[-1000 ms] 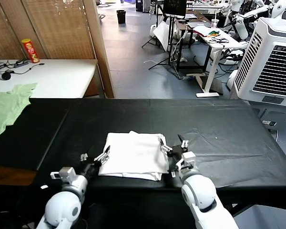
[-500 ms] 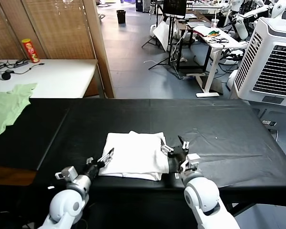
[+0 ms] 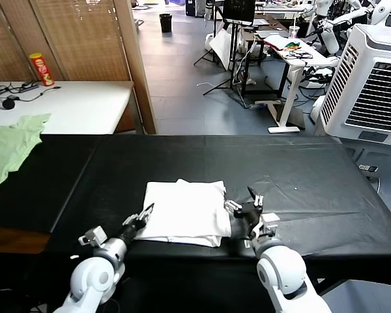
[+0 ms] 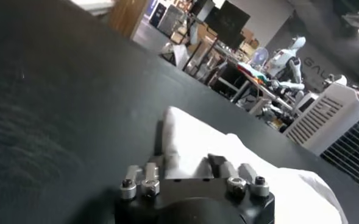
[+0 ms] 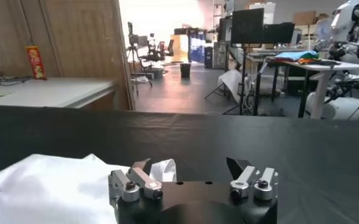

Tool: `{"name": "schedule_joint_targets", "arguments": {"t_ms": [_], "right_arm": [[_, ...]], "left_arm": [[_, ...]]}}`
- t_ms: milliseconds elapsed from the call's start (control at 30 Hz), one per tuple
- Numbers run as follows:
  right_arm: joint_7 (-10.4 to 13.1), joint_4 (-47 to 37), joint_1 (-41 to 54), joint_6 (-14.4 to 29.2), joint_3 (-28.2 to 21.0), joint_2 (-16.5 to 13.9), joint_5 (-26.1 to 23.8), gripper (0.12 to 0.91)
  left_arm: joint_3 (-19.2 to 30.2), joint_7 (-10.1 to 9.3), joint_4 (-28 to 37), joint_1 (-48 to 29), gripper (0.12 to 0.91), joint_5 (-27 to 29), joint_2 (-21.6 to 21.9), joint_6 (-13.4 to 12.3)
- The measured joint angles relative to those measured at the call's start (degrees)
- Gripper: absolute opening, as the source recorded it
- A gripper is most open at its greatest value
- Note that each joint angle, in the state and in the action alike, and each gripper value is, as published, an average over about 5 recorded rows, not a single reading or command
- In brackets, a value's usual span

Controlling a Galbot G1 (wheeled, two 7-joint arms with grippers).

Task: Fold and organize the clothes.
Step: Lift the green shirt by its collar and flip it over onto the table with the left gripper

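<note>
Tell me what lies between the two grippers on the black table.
The folded white T-shirt lies between the left gripper and right gripper, shown in the head view.

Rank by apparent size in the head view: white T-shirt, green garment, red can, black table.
1. Black table, by far the largest.
2. White T-shirt.
3. Green garment, cut off at the frame edge.
4. Red can, smallest.

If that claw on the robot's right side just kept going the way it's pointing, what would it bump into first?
Probably nothing soon. The right claw stands open beside the folded white cotton T-shirt, pointing across the bare black tabletop. The shirt's edge looks just to its side, though depth is unclear.
</note>
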Motion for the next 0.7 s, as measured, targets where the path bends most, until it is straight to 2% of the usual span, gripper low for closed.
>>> {"name": "schedule_joint_targets", "arguments": {"t_ms": [67,133,400,533,700], "right_arm": [[0.0,0.2,-0.2,0.1,0.2,0.0,-0.2,0.798],[0.0,0.4,-0.5,0.2,0.5,0.0,-0.7,0.798],[0.0,0.3,-1.8,0.8,2.4,-0.1,-2.1,0.798],[0.0,0.3,-2.0,0.8,3.1,-0.2,-2.1,0.798],[0.0,0.3,-1.9,0.7,3.1,-0.1,-2.0,0.798]], "left_arm": [[0.0,-0.35,-0.3,0.0,0.221,1.6,0.0,0.0],[-0.2,-0.77,-0.8,0.2,0.168,3.9,0.3,0.0],[-3.1,-1.31,-3.9,2.4,0.163,16.2,4.7,0.1],[-6.3,-1.17,-5.4,4.0,0.163,18.4,9.7,0.0],[-12.1,-1.23,-7.0,6.1,0.163,20.1,17.9,0.1]]}}
